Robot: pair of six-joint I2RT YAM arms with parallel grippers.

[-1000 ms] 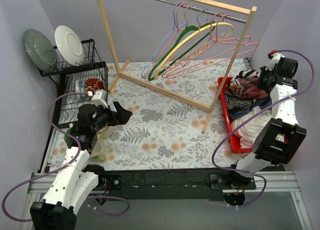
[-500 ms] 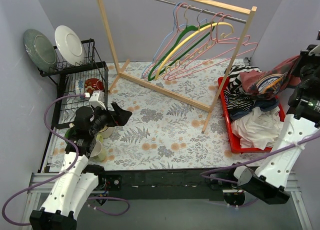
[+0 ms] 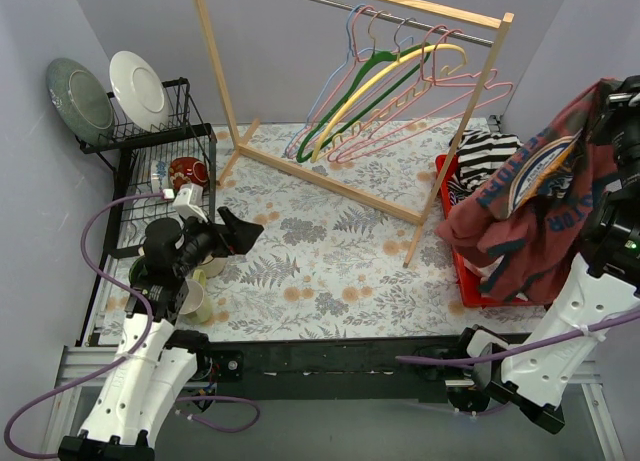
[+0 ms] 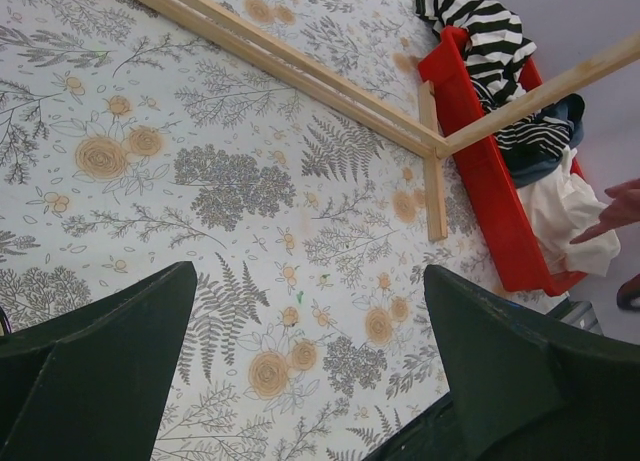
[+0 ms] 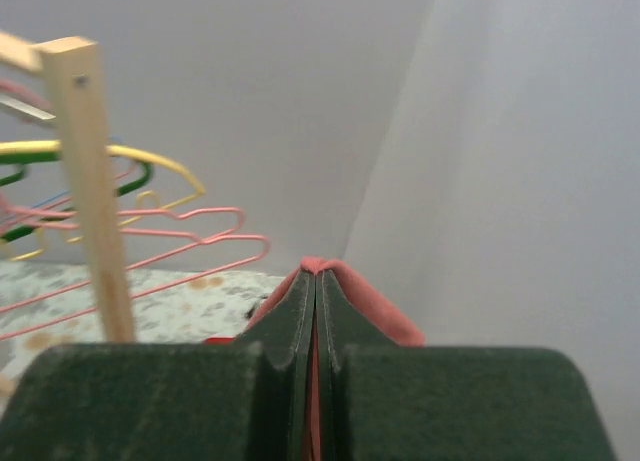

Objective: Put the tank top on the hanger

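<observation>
The right gripper (image 5: 316, 281) is seen clamped tight on a fold of the tank top (image 3: 535, 196). The shirt has been raised since 0.5 s ago: then it was bunched low over the red tray (image 3: 452, 243), and now it is hung out at length from the fingers, its printed graphic shown and its lower edge draped over the tray's near end. The striped garment (image 3: 482, 151) is left at the tray's far end. The hanger (image 3: 325, 86) is kept on the rail among pink, green and yellow ones, well apart from the shirt, with the rack post (image 3: 465, 131) between them. The left gripper (image 4: 310, 273) is held wide open above the floral tablecloth (image 3: 320, 251), much as before.
</observation>
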